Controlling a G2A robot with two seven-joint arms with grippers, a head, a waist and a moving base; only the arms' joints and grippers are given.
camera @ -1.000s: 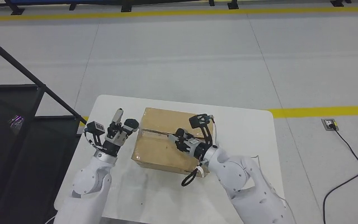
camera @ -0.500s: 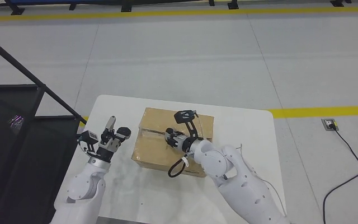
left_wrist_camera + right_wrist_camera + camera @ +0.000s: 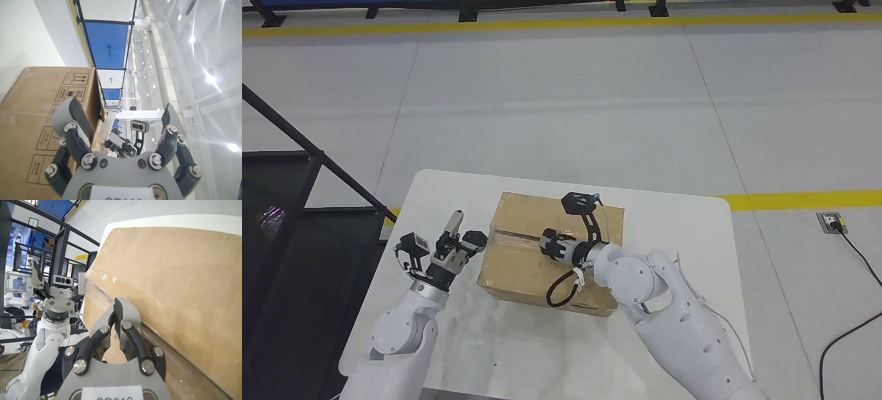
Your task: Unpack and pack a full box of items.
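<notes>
Tape (image 3: 98, 297), judged thin and sticky, was clamped by the right gripper (image 3: 115, 313); the left gripper (image 3: 121, 111) was spread apart beside the box (image 3: 527, 272)

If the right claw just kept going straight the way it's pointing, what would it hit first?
Probably the left gripper, open just beyond the box edge. The right gripper, jaws shut on the tape strip, points there low across its top; depth is unclear.

You see one brown cardboard box (image 3: 517, 265), flaps shut, resting flat near the middle of the white table (image 3: 682, 230). A strip of clear tape (image 3: 98, 293) follows its top seam, one end lifted off. Handling symbols mark a side wall.
</notes>
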